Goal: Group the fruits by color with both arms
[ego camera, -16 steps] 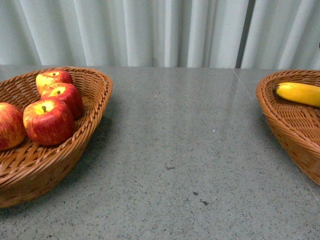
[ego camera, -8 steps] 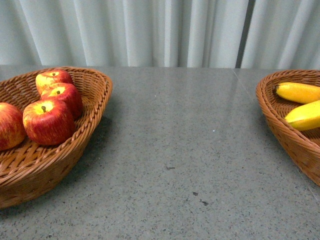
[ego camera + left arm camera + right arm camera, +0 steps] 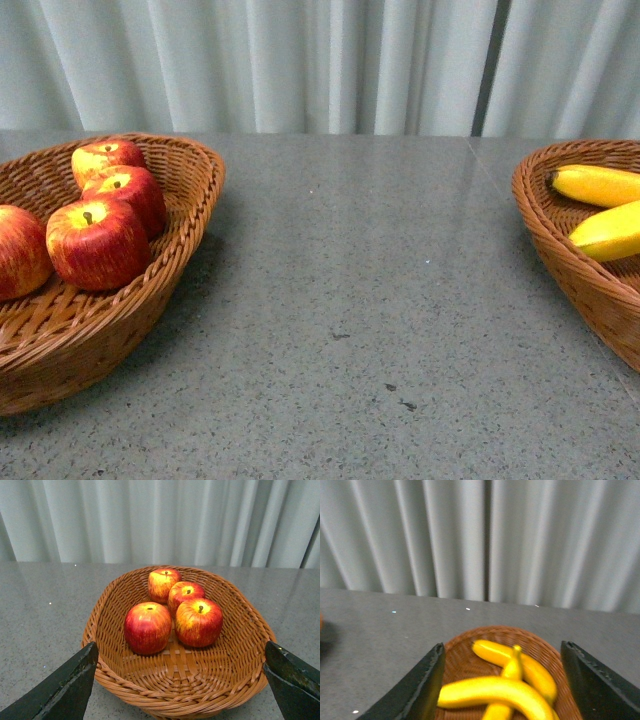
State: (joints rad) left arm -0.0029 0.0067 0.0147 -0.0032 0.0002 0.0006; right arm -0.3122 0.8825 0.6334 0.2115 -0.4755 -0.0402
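Observation:
Several red apples (image 3: 97,243) lie in the brown wicker basket (image 3: 190,215) at the left. Two yellow bananas (image 3: 598,184) show in the basket (image 3: 560,255) at the right edge. Neither arm appears in the front view. In the left wrist view my left gripper (image 3: 181,650) stands open above the near rim of the apple basket (image 3: 175,700), its black fingers (image 3: 65,690) wide apart and clear of the apples (image 3: 148,627). In the right wrist view my right gripper (image 3: 502,647) is open over three crossed bananas (image 3: 490,692) in their basket (image 3: 462,660), holding nothing.
Grey speckled tabletop (image 3: 360,300) stretches between the two baskets. Pale pleated curtains (image 3: 320,60) hang behind the table's far edge.
A second banana has come to lie in the right basket, in front of the first one. The apples and both baskets have stayed put.

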